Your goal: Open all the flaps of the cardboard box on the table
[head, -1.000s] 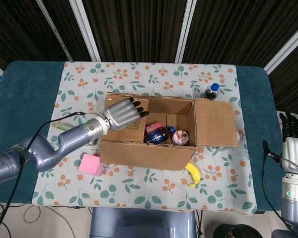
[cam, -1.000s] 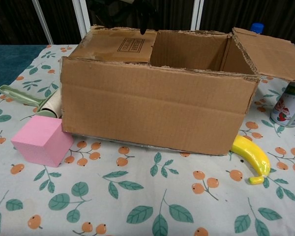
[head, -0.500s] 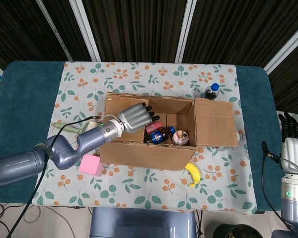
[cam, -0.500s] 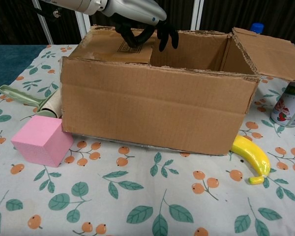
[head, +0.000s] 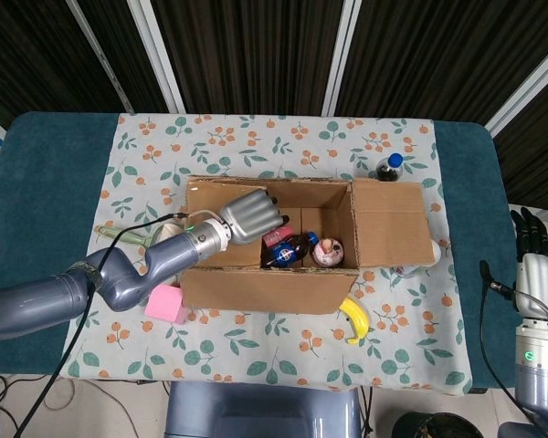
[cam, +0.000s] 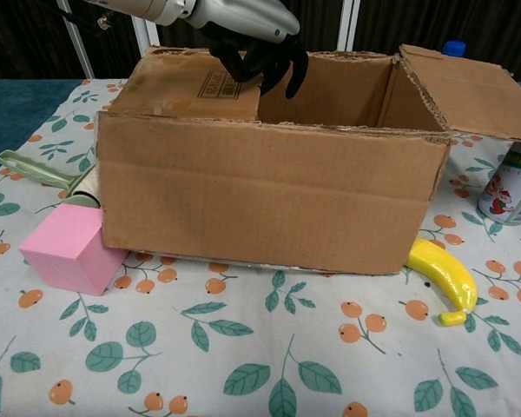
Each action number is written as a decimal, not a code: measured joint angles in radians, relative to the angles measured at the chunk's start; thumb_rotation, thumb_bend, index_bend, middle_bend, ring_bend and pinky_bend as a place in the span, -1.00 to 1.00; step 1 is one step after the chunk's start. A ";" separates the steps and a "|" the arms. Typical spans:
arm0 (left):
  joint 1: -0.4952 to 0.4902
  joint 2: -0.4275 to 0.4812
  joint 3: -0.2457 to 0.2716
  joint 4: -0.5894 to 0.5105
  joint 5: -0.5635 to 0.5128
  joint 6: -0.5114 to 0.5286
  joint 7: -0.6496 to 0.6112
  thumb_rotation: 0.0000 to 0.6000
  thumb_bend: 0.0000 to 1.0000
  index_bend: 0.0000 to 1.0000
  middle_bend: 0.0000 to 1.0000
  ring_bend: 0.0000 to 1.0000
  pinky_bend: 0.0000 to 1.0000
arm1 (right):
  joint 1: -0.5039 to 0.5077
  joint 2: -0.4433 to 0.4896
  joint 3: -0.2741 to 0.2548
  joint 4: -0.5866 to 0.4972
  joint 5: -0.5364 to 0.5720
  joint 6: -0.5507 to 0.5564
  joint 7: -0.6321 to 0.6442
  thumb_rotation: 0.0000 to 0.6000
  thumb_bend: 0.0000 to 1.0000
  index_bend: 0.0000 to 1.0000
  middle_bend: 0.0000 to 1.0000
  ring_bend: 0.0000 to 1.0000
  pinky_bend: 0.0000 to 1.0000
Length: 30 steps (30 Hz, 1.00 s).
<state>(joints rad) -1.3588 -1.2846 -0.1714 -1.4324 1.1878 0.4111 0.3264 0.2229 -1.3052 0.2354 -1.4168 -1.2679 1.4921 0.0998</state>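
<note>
The cardboard box (head: 265, 287) (cam: 269, 200) stands mid-table. Its left flap (head: 215, 199) (cam: 195, 85) lies folded inward over the opening. The right flap (head: 390, 224) (cam: 469, 82) is spread outward. My left hand (head: 254, 217) (cam: 256, 30) reaches in from the left over that inward flap. Its dark fingers (cam: 286, 74) curl down over the flap's free edge into the box. My right hand (head: 532, 251) hangs beyond the table's right edge, holding nothing, with fingers straight and apart. A dark bottle (head: 288, 249) and a round can (head: 327, 252) lie inside.
A pink cube (head: 167, 303) (cam: 69, 248) touches the box's front left corner. A yellow banana (head: 354, 319) (cam: 443, 278) lies at the front right. A blue-capped bottle (head: 389, 168) stands behind the right flap and a printed can (cam: 510, 187) beside it. A green tool (cam: 30, 168) lies at the left.
My left hand has moved from the flap's top to its free edge and curled its fingers over it. The box has shifted slightly leftward. The right hand has not moved.
</note>
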 measured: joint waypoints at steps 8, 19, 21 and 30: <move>-0.015 0.024 0.009 -0.021 0.002 0.006 -0.001 1.00 1.00 -0.19 0.24 -0.12 -0.04 | -0.003 -0.002 0.009 -0.003 -0.002 -0.004 -0.003 1.00 -0.19 -1.00 -1.00 -1.00 -0.52; -0.030 0.078 0.002 -0.055 0.010 0.025 0.007 1.00 1.00 -0.17 0.27 -0.11 -0.04 | -0.006 -0.004 0.016 -0.006 -0.004 -0.008 0.000 1.00 -0.18 -1.00 -1.00 -1.00 -0.52; -0.032 0.096 0.001 -0.069 0.010 0.026 0.007 1.00 1.00 -0.16 0.27 -0.10 -0.03 | -0.006 -0.004 0.017 -0.006 -0.006 -0.010 0.000 1.00 -0.18 -1.00 -1.00 -1.00 -0.52; -0.028 0.199 -0.001 -0.157 0.003 0.031 0.006 1.00 1.00 -0.15 0.29 -0.09 -0.02 | -0.009 -0.005 0.021 -0.013 -0.008 -0.011 0.005 1.00 -0.18 -1.00 -1.00 -1.00 -0.52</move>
<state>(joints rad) -1.3867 -1.0860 -0.1722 -1.5892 1.1905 0.4421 0.3324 0.2141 -1.3105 0.2565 -1.4297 -1.2760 1.4810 0.1047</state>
